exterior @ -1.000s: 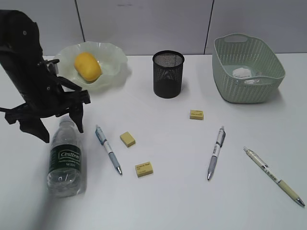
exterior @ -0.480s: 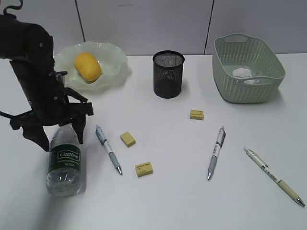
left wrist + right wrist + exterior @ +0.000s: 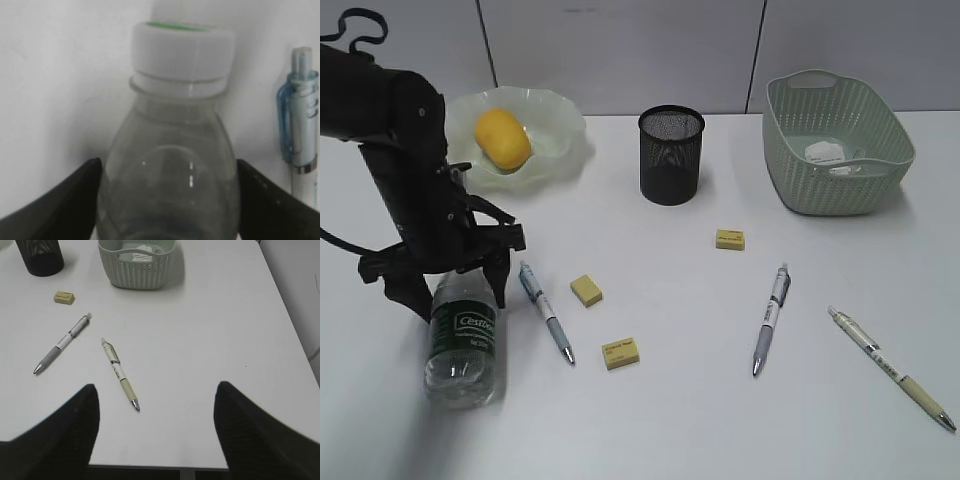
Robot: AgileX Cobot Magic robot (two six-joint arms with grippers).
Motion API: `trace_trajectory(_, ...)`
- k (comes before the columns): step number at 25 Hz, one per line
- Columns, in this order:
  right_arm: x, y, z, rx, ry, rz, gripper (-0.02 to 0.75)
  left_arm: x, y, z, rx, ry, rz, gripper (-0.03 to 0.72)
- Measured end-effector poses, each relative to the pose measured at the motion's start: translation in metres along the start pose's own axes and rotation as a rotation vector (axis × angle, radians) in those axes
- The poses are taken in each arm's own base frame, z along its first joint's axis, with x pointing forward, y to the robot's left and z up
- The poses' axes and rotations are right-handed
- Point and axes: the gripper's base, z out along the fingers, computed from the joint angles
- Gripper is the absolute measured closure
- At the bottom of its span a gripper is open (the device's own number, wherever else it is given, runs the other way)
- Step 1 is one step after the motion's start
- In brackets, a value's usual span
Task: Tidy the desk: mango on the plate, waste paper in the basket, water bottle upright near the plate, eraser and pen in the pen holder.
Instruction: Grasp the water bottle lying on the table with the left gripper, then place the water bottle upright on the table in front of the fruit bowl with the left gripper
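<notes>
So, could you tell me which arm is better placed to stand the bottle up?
Left. Its pincer is open astride the lying bottle near the cap; the right pincer hovers far off by the pens.

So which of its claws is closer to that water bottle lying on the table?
The left gripper: its open jaws straddle the water bottle near the neck. The right gripper hangs far off, above the table's bare right side.

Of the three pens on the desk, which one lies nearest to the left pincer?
The blue-clipped pen, right beside the water bottle that the left pincer straddles. The other two pens lie far to the right.
</notes>
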Motion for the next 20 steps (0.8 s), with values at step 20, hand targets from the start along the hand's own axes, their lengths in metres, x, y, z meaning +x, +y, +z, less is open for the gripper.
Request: trace_trajectory(20,0.0,0.0,0.0,0.0,0.0,0.0,0.174,0.005,0.008,-0.054,0.011,-0.135,0.132,0.185)
